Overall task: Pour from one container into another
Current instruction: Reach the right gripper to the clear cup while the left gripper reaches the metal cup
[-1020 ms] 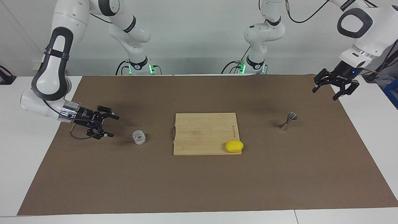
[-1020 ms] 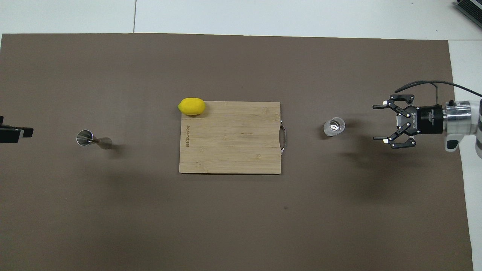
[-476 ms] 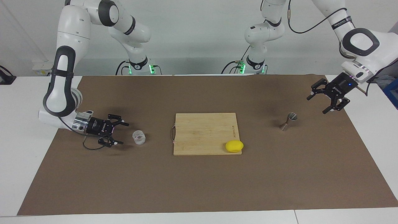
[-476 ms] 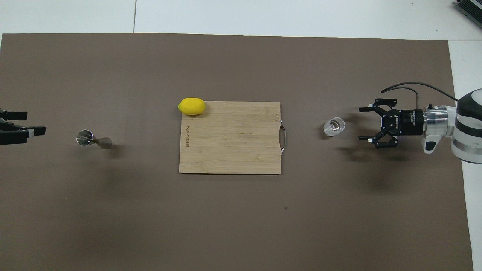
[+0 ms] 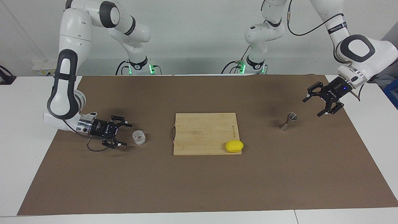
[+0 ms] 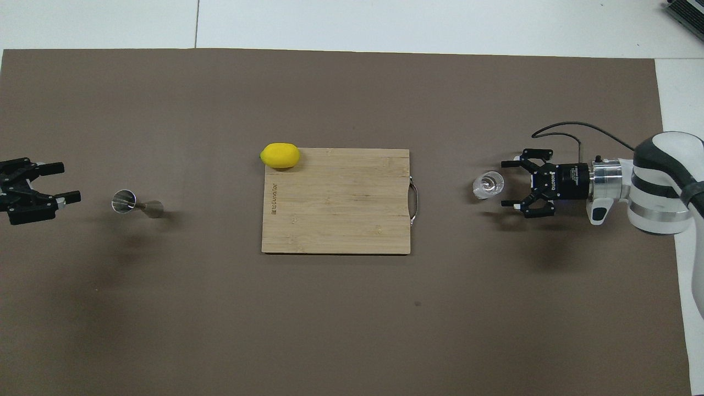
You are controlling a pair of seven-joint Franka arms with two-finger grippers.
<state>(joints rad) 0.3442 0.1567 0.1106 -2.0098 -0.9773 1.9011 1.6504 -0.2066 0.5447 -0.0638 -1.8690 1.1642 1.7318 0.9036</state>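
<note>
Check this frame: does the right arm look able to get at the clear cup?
Probably yes. The right claw is open, low beside the clear cup at the right arm's end of the table, with only bare mat between them.

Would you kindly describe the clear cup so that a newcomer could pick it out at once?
Start at the wooden cutting board in the middle of the brown mat. Toward the right arm's end of the table, beside the board's handle, stands the clear cup, just ahead of the open right hand. It is squat and see-through, unlike the steel hourglass jigger or the yellow lemon.
</note>
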